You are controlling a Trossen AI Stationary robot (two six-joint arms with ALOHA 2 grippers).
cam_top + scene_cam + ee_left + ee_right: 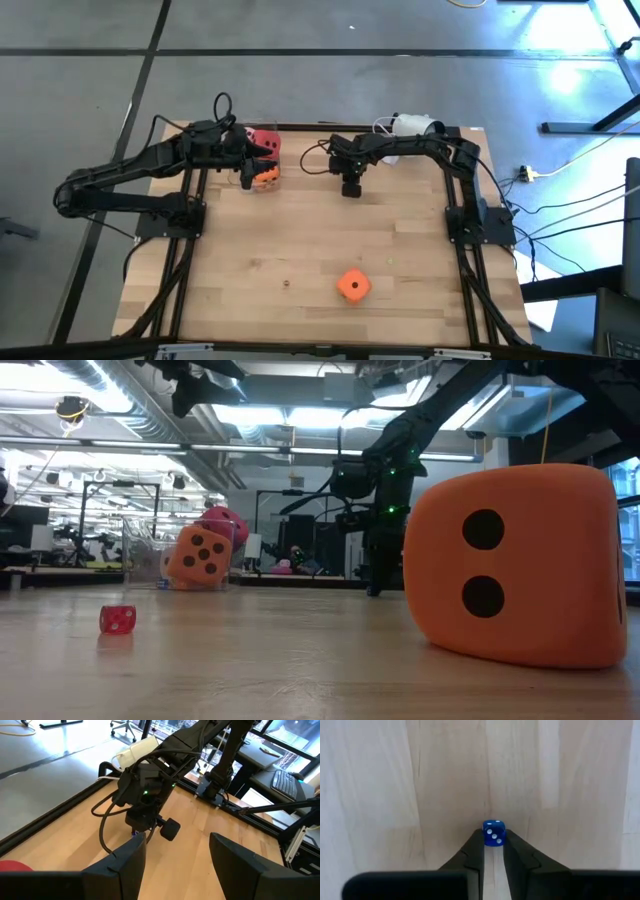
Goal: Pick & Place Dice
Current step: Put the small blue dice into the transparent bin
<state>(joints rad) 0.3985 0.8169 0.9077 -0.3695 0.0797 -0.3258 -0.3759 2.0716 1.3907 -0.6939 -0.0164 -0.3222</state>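
You've got an orange die [353, 286] w/ black pips lower centre, a tiny blue die [493, 833] w/ white pips. Small red die [118, 619] w/ white pips lower left; table [300, 260] is pale wood.

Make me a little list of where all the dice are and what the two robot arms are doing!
right pincer: shut on small blue die, pointing down at the table
left pincer: open, empty, by the clear container
container dice: orange die and red die inside
big orange die: alone near the table's front
tiny red die: loose on the table
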